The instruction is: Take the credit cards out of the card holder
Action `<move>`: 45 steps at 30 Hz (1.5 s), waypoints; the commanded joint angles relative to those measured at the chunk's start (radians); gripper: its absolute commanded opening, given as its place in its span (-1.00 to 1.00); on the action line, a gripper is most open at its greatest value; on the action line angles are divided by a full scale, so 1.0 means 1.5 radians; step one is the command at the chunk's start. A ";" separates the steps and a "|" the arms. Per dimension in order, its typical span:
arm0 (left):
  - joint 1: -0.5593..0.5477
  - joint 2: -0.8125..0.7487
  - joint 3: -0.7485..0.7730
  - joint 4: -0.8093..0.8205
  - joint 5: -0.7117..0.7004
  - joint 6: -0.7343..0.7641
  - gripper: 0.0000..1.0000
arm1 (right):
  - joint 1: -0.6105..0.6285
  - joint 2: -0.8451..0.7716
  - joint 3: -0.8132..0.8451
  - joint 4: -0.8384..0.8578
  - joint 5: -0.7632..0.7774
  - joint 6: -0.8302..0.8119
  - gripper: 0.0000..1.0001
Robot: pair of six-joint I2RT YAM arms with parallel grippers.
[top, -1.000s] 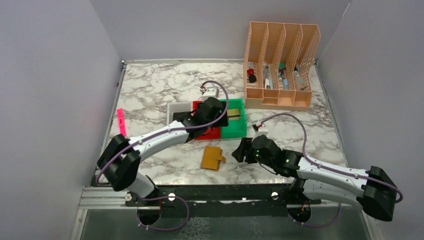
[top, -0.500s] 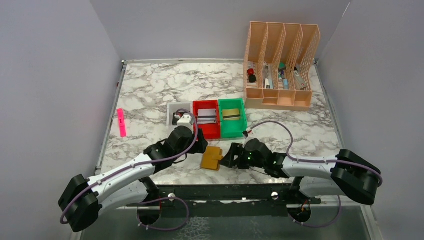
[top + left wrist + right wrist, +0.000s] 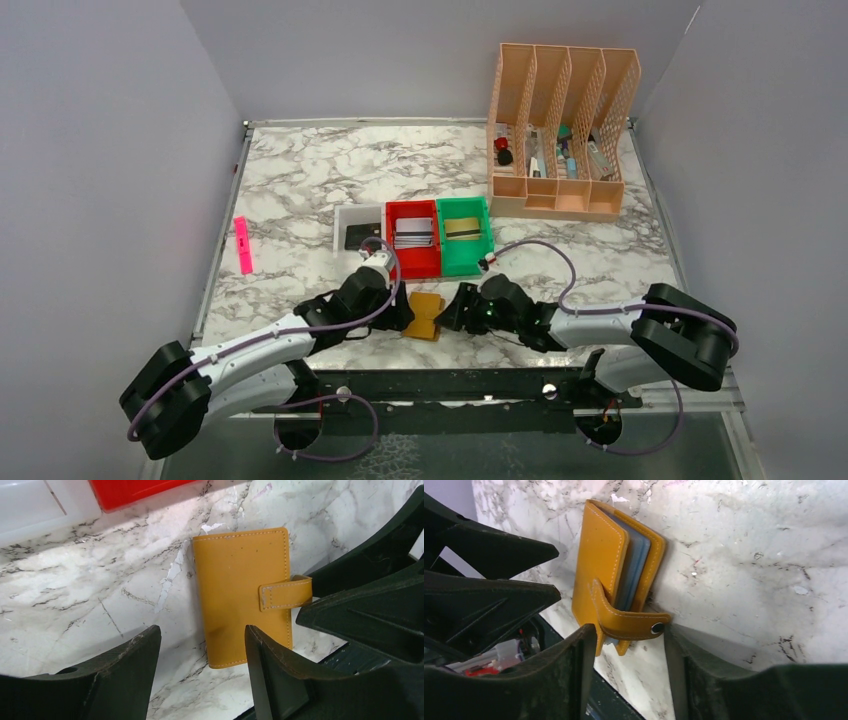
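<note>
Card holder [image 3: 243, 592] lies flat and closed on the marble worktop [image 3: 300, 190], close to its near edge at about mid-width, just in front of the red bin [image 3: 391, 240] and clear of it. Tan cover faces up. The strap [image 3: 285, 594] wraps round the long edge that faces the right arm, and pale blue sleeves [image 3: 636, 560] show between the covers on that side. Snap [image 3: 656, 628] sits at the strap's end; cannot tell whether it is fastened. Left gripper [image 3: 200, 635] is low over the holder's spine side with its jaws apart and nothing pinched, one corner of the holder lying just beyond the tips. Right gripper [image 3: 630, 632] comes in from the opposite side, jaws likewise spread and empty, straddling the strap end without clamping it. Judgement on handling: the holder looks light and thin, with soft, bendable covers, and is likely to skate on the smooth stone if pushed from one side only. A flat pinch from above would find little to bite on. Best purchase looks to be the strap, which stands proud of the edge. The spine side needs pinning down while the strap is pulled, or the whole thing will follow. The sleeves look flimsy, so pull gently.
</note>
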 commanded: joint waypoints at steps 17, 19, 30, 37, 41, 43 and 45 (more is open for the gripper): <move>-0.010 0.078 0.000 0.076 0.051 0.001 0.29 | -0.002 -0.027 0.073 -0.097 0.063 -0.084 -0.22; -0.011 0.084 0.001 0.078 0.053 0.003 0.29 | -0.003 -0.027 0.080 -0.102 0.059 -0.092 -0.10; -0.011 0.091 0.005 0.080 0.053 0.004 0.29 | -0.002 0.010 0.119 -0.104 0.033 -0.104 0.13; -0.011 0.063 0.001 0.065 0.030 -0.007 0.28 | -0.002 0.022 0.146 -0.136 0.055 -0.113 -0.17; -0.011 0.040 0.003 0.040 0.006 -0.009 0.28 | -0.001 0.019 0.163 -0.165 0.064 -0.142 -0.43; -0.011 0.025 0.006 0.029 -0.002 -0.009 0.28 | -0.001 0.009 0.172 -0.202 0.086 -0.149 -0.45; -0.011 0.012 0.006 0.019 -0.006 -0.010 0.29 | -0.002 -0.011 0.170 -0.238 0.116 -0.151 -0.46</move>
